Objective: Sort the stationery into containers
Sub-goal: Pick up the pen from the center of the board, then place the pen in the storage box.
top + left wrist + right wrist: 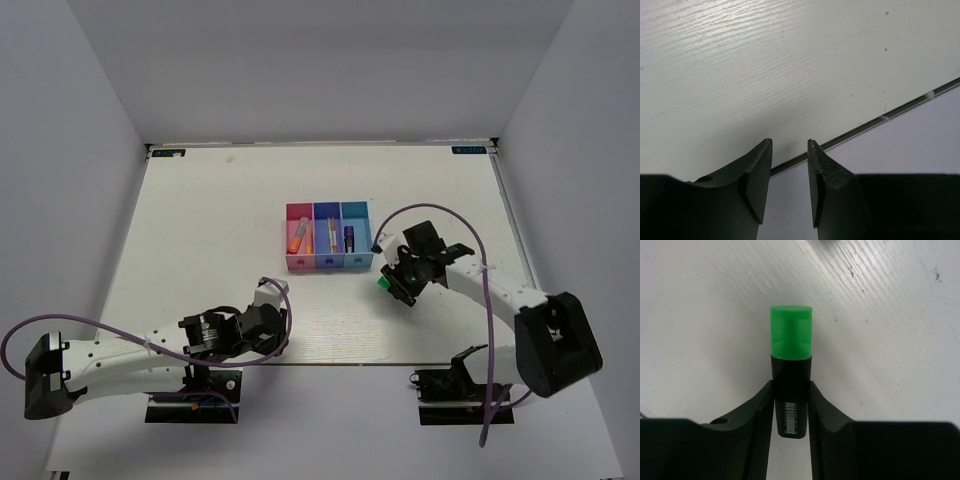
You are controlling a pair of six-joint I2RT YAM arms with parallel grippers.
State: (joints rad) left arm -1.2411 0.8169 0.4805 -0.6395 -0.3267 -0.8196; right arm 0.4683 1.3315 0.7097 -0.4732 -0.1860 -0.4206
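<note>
Black jaws of the right gripper (790, 390) are closed on the green-black highlighter (791, 347). Each jaw presses one side of the black barrel. A barcode label on the barrel faces the wrist camera. The green cap projects fully beyond the fingertips, pointing away from the wrist. Whether the highlighter touches the table (200, 220) cannot be determined from either view.

The left gripper (790, 142) is partly open. A narrow gap separates its jaws and nothing lies between them. Its fingertips are above the near edge of the table, where the white surface meets a dark seam.

In the top view, the right gripper and the highlighter are just beside the near right corner of the container row, apart from it. The left gripper is well apart from the row, near the front edge of the table and left of centre.

Container row, three joined bins, left to right:

1. Pink-red bin (300, 262): holds an orange highlighter (297, 235) lying lengthwise. A second orange-toned item appears beside it; its identity is not readable.
2. Dark blue bin (328, 262): holds thin sticks (330, 236) lying lengthwise. Their number and colours are not readable.
3. Light blue bin (356, 262): holds a purple-black highlighter (349, 238) lying lengthwise.

The row stands near the middle of the table, its long side parallel to the front edge.
</note>
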